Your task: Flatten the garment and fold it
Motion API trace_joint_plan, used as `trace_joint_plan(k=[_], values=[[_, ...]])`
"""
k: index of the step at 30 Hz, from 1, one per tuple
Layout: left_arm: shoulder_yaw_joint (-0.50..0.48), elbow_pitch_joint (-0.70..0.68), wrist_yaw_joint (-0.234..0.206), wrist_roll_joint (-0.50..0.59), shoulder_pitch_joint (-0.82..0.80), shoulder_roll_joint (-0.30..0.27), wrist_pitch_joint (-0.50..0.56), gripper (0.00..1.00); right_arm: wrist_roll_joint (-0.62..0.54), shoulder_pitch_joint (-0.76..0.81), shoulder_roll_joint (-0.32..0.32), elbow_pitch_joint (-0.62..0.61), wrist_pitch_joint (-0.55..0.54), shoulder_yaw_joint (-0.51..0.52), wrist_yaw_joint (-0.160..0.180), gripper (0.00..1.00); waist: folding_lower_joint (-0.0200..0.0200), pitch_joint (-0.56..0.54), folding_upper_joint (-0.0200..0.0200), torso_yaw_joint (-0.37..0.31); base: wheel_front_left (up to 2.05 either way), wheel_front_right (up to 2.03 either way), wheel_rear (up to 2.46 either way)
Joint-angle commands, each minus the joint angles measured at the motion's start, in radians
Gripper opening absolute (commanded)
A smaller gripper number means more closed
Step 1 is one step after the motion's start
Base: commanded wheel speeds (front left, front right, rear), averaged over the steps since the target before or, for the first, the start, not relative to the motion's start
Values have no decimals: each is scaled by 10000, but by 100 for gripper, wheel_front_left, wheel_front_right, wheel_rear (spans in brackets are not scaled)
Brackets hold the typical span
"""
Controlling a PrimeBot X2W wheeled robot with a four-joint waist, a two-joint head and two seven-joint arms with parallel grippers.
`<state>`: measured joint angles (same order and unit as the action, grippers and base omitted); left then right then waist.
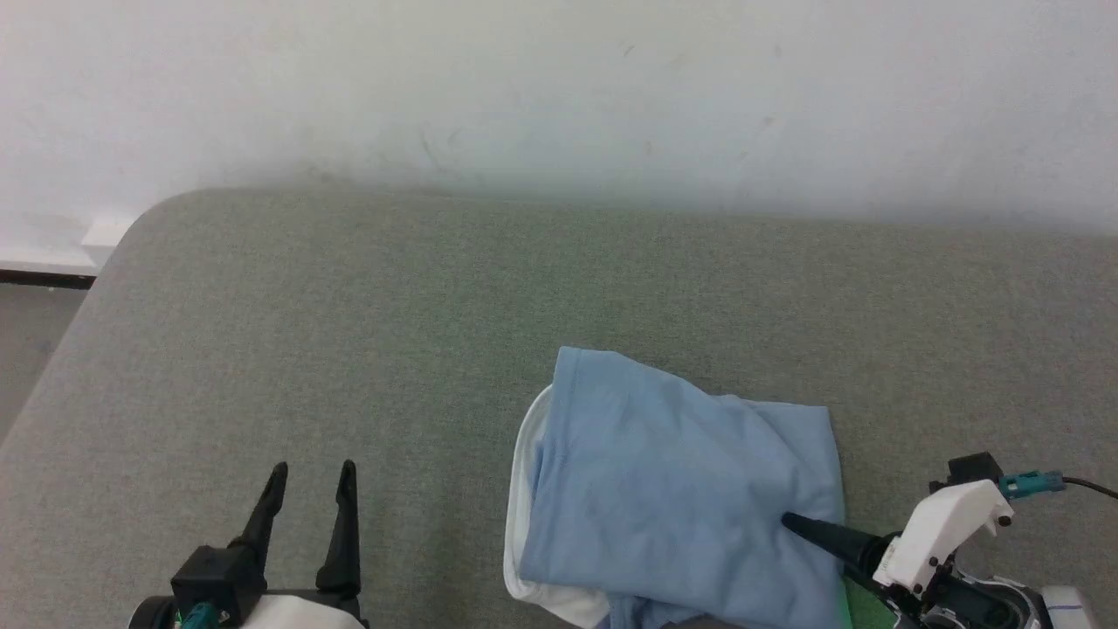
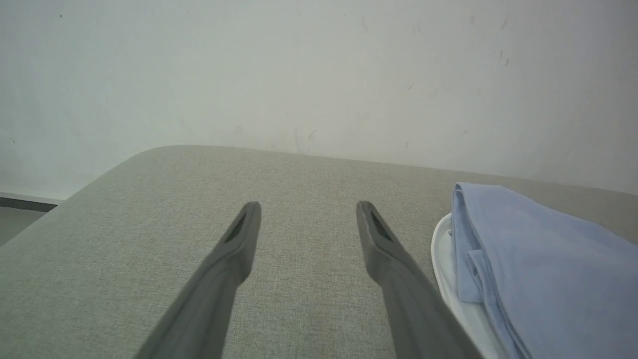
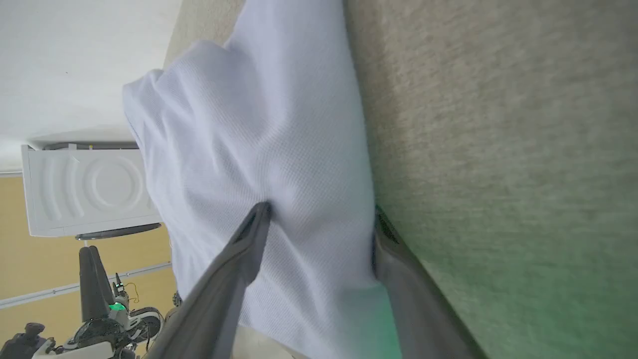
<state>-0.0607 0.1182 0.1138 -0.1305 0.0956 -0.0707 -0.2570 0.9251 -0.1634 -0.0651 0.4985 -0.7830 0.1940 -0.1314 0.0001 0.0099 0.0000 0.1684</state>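
Observation:
The garment lies bunched as a light blue bundle on the grey-green padded surface, near its front edge and right of centre. Its white collar peeks out along the left side. My right gripper reaches in from the right, turned on its side. In the right wrist view it stands open astride the garment's edge, one finger pressing into the cloth. My left gripper is open over bare surface, left of the garment, with nothing between its fingers.
A pale wall rises right behind the padded surface. The surface's rounded far left corner drops to the floor. The right wrist view shows a white appliance against a yellow wall.

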Motion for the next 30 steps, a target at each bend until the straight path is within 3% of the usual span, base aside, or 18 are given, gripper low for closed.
trace_joint_plan(k=[1,2,3,9,14,17,22,25,30], values=[[53,65,62,-12,-123,-17,-47,100,-64,-192,24,399,-41,-266,7,61,-1,67,0,175,0,0,0],[66,89,65,-9,-130,-14,-47,100,-186,-242,-19,575,-29,-427,7,24,-1,47,0,197,0,0,0],[72,113,68,-8,-127,-11,-47,100,-311,-285,-76,701,2,-587,7,0,-1,19,0,203,0,0,0],[113,231,93,-58,-22,-12,-47,100,-1397,-446,-894,-115,688,-2101,7,0,-1,-191,0,-105,0,0,0],[-26,163,95,-115,199,-23,-47,100,-3459,-509,-2503,-1936,1225,-4326,7,0,-1,-337,0,-945,0,0,0],[19,74,98,-111,265,-3,-47,100,-4458,-617,-3471,-2861,1296,-4979,7,0,-1,-314,0,-1491,0,0,0],[52,-179,59,-181,189,61,-47,100,-5037,-655,-4736,-3770,793,-5261,7,0,-1,-48,0,-2597,0,0,0],[189,-388,60,-198,0,100,-47,100,-5022,-746,-5303,-3814,588,-4930,7,0,-1,363,0,-3200,0,0,0],[479,-724,75,-30,-594,105,-47,100,-5042,-1056,-5739,-3381,659,-4161,7,0,-1,1363,0,-3847,0,0,0]])
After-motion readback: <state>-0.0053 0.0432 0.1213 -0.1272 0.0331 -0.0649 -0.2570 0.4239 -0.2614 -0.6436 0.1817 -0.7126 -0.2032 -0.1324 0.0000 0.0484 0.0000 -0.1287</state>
